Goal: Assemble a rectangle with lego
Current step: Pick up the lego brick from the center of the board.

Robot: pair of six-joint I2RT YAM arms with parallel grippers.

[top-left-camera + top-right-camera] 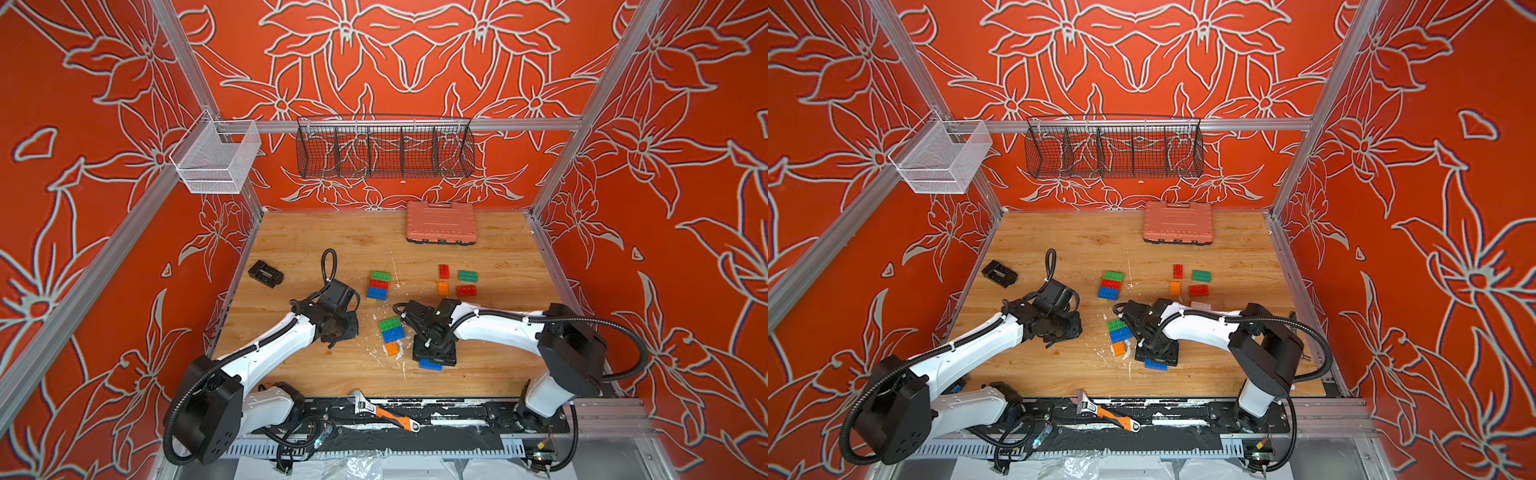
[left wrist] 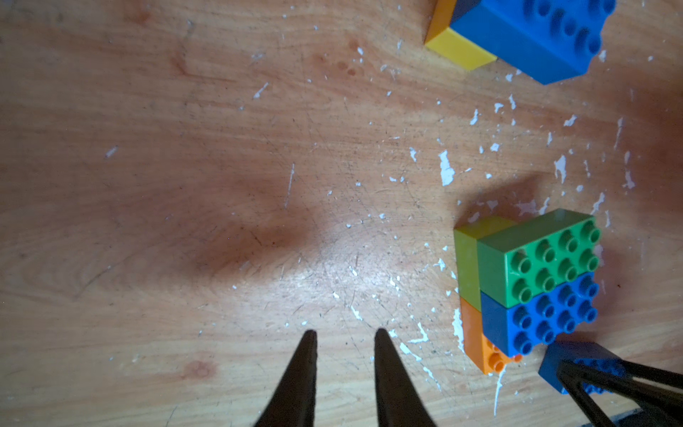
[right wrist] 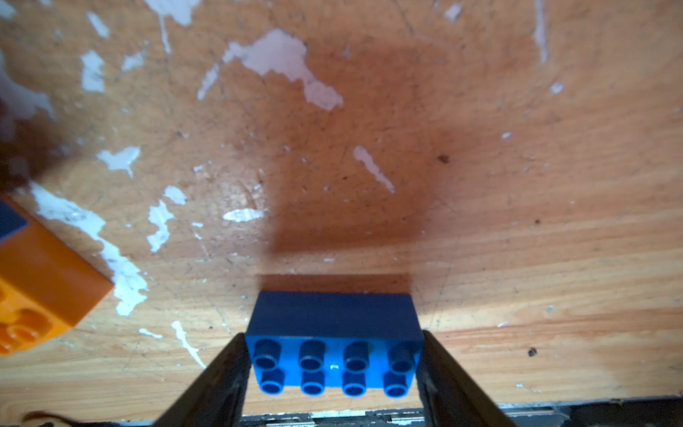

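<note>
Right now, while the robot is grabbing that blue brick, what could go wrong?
The right gripper pinches the blue brick only by its short ends, so it might twist or pop out when lifted. The brick stack of green, blue and orange sits close beside it, so a swing could knock it. The left gripper, open and empty, hangs near that stack too, so the arms might bump.

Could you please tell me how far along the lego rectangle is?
Partly built: a green-blue-orange block and a green-red-blue block stand apart. In hand: right gripper grips a blue brick; left gripper is empty. Remaining: loose bricks and joining everything.
</note>
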